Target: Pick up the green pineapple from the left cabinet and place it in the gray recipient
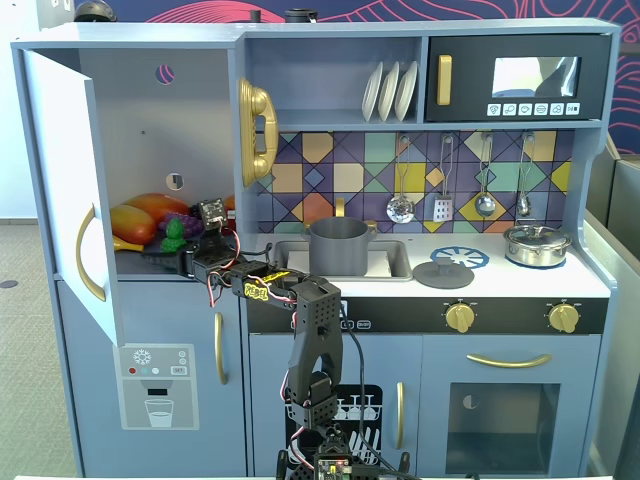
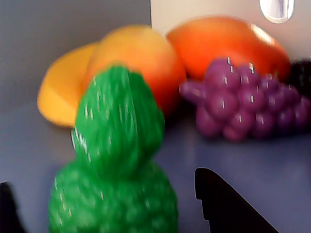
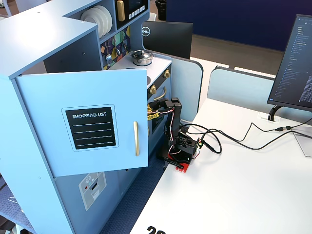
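The left cabinet (image 1: 150, 110) stands with its door swung wide, so my arm can reach onto its shelf. The gray recipient (image 1: 338, 245) waits in the sink, well apart. The green pineapple (image 2: 114, 179) stands upright on the shelf between my spread fingers (image 2: 204, 194), not yet gripped.

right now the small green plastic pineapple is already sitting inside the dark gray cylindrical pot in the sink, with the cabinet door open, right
Not quite. The small green plastic pineapple is on the open cabinet shelf beside the purple grapes, as the front fixed view and wrist view show. The dark gray cylindrical pot does sit in the sink, without it.
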Controlling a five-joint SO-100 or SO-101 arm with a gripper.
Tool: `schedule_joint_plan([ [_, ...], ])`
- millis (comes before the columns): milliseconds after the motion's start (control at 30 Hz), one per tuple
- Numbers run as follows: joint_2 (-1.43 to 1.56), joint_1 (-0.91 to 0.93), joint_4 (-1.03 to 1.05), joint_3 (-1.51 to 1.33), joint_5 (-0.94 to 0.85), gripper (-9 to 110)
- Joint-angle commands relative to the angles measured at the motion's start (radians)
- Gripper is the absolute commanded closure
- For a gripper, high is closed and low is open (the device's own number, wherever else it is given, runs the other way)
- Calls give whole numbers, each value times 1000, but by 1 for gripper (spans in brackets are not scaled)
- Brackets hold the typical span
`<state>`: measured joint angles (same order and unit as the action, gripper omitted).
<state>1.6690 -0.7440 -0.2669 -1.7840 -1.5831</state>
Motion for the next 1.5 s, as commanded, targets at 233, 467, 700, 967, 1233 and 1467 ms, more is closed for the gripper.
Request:
schedule_joint_plan([
  [233, 31, -46, -57, 35, -112, 101],
  [467, 258, -124, 44, -6, -149, 101],
  [700, 738, -219, 370, -236, -235, 102],
  [967, 1106, -207, 462, -341, -252, 102],
  [1233, 1284, 146, 589, -273, -225, 102],
  [1467, 1319, 557, 588, -282, -127, 102],
])
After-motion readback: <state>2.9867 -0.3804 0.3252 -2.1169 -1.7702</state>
